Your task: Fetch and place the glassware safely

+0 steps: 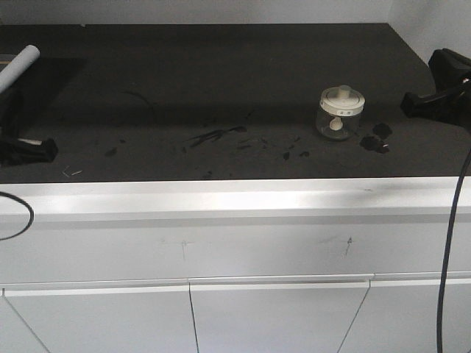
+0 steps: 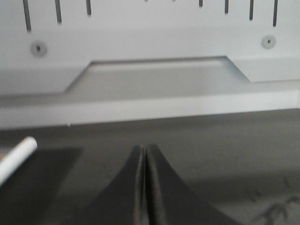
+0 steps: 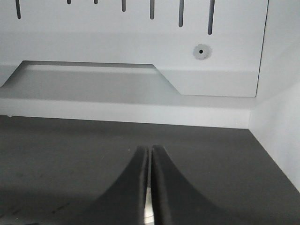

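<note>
The left gripper (image 2: 144,150), a pair of black tapering fingers, rises from the bottom edge with its jaws pressed together, only a thin seam between them and nothing held. Beneath it spreads a dark matte tabletop (image 2: 211,140). Left of the gripper and well apart from it, a white rolled paper tube (image 2: 18,157) lies slanted, its round end pointing up and to the right. Lower right of the gripper, faint dark scribbled marks (image 2: 276,211) show on the surface, blurred. Beyond the gripper stands a white metal back panel (image 2: 140,33) with a shallow trapezoid recess (image 2: 159,77) straight ahead, dark vertical slots (image 2: 26,14) along the top, and two round screw heads (image 2: 38,48), one far to each side.
</note>
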{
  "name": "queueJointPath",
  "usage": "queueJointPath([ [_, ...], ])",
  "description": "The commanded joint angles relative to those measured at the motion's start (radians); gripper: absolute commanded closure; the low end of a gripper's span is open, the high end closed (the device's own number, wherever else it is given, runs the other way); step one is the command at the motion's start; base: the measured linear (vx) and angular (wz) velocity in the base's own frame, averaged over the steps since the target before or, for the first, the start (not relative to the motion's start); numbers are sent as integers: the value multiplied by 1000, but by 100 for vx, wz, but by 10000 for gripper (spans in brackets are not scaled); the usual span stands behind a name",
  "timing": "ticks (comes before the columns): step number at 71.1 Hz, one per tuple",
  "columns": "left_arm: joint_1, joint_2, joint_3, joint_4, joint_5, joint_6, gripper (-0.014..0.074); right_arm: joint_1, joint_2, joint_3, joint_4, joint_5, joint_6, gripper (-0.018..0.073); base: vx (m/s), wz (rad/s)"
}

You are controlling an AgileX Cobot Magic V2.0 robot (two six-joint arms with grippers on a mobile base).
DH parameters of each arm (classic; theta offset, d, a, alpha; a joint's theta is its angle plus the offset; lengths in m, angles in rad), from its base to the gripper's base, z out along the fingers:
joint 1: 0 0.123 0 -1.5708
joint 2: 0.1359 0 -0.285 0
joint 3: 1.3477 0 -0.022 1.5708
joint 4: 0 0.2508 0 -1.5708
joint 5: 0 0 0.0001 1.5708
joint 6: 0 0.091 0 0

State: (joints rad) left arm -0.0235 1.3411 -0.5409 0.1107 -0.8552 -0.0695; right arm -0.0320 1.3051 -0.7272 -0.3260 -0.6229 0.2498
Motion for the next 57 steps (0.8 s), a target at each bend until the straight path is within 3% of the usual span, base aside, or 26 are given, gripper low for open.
queueJointPath([
  [1,-3,-33,10,-3,-84,-55,603,-2,-24,19,-2,-121,-2,560,0,0],
  [18,-3,-108,94,49,-88,-57,603,-2,-52,181,-35,-220,-6,560,0,0],
  [31,-3,-245,125,60,79,-56,603,-2,-104,237,-132,-213,-5,560,0,0],
  [44,-3,-359,127,108,238,-56,603,-2,-143,239,-164,-157,3,560,0,0],
  [57,-3,-393,127,107,250,-56,603,-2,-146,239,-164,-156,3,560,0,0],
])
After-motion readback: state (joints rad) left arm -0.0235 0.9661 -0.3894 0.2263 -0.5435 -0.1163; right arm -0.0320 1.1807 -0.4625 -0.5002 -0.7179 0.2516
